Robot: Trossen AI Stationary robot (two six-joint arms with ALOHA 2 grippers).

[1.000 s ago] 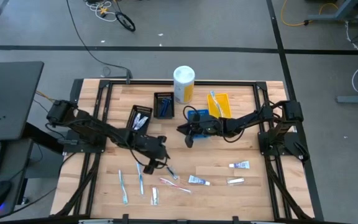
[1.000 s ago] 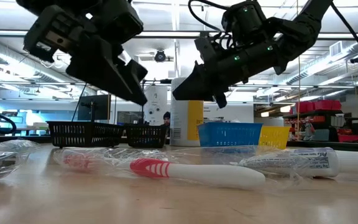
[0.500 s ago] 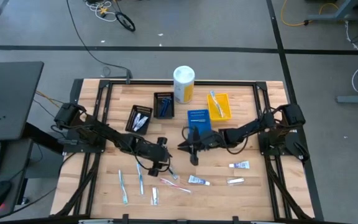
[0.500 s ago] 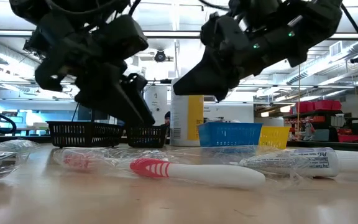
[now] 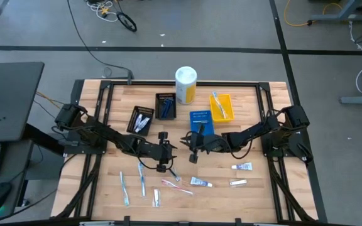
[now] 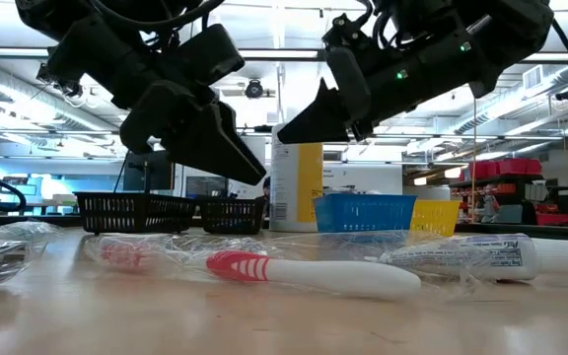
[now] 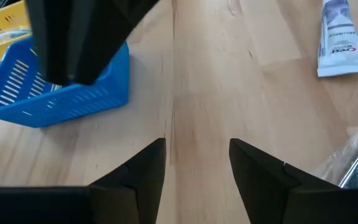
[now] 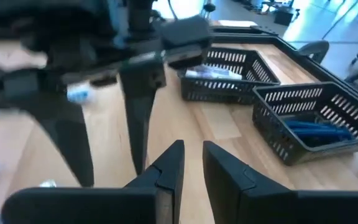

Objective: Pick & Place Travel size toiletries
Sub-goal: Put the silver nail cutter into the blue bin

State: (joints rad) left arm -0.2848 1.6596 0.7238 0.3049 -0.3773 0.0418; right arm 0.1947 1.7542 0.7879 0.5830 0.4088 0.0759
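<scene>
Loose toiletries lie flat on the near half of the table: light toothbrushes [image 5: 123, 187] [image 5: 142, 179], a pink toothbrush [image 5: 178, 186] [image 6: 304, 274] and white tubes [image 5: 201, 182] [image 5: 242, 166] [image 7: 339, 38]. My left gripper [image 5: 170, 150] [image 7: 197, 152] hovers open above mid-table, fingers pointing toward the right edge, nothing between them. My right gripper [image 5: 188, 150] [image 8: 192, 149] hovers facing it, just near of the blue tray [image 5: 200, 119], open by a narrow gap and empty. Both stay above the wood in the low view.
Along the far side stand a black tray with white tubes [image 5: 141, 119], a black tray with blue razors [image 5: 165, 105], a yellow tray holding a toothbrush [image 5: 221, 105] and a white-and-yellow canister [image 5: 185, 85]. Bare wood lies between the two grippers [image 7: 191, 81].
My right gripper has come away from the blue tray toward the near edge. My left gripper dipped, then swung toward the table's right and tipped up, its fingers now pointing at the right gripper. The loose toiletries have stayed put.
</scene>
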